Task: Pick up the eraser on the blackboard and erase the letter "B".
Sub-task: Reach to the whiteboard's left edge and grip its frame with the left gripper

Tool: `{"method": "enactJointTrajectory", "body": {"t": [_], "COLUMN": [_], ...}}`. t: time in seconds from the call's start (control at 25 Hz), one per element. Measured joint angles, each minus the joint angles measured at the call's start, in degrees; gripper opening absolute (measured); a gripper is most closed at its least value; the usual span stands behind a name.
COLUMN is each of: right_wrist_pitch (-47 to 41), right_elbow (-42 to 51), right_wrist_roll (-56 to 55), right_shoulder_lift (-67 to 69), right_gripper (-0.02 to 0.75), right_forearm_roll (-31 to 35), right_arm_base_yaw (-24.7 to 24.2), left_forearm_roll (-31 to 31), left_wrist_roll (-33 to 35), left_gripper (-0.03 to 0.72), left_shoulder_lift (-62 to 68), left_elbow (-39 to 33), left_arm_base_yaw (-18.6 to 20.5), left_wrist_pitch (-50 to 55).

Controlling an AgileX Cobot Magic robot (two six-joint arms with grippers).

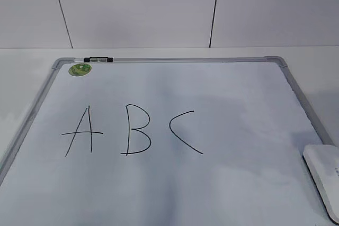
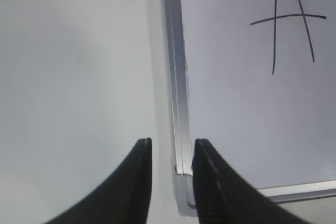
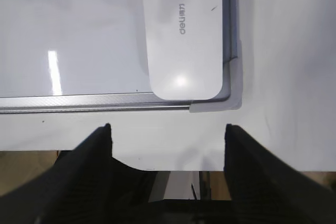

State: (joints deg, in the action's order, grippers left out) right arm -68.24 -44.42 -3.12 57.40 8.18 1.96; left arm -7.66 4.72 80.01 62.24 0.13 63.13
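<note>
Right end effector: jaws spread wide, grasping nothing, at the bottom of the right wrist view over bare desk, apart from the eraser, which lies at the blackboard corner, its top cut off by the frame; in the exterior view it shows only partly at the lower right edge. Left end effector: fingers narrowly parted, empty, straddling the board's frame corner, only their tips visible. Letter "B": centre of board, between "A" and "C"; green magnet and black clip upper left, details unreadable.

White paneled wall with dark seams behind white table.
</note>
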Motion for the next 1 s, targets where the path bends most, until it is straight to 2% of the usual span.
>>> {"method": "enactJointTrajectory", "body": {"t": [0.48,1.0], "right_wrist_pitch": [-1.7,-2.1], "right_elbow": [0.0,0.0], "right_wrist_roll": [0.1,0.1], "right_shoulder_lift": [0.1,0.1], "right_gripper": [0.536,0.536], "right_forearm_roll": [0.6,0.6], "right_arm_base_yaw": [0.0,0.0], "left_forearm_roll": [0.1,0.1], "left_wrist_roll": [0.6,0.8], "left_gripper": [0.212,0.212], "left_shoulder_lift": [16.4,27.9], "left_elbow": [9.8,14.9], "left_arm_base_yaw": [-2.4,-3.2], "left_wrist_pitch": [-1.0,-4.0]}}
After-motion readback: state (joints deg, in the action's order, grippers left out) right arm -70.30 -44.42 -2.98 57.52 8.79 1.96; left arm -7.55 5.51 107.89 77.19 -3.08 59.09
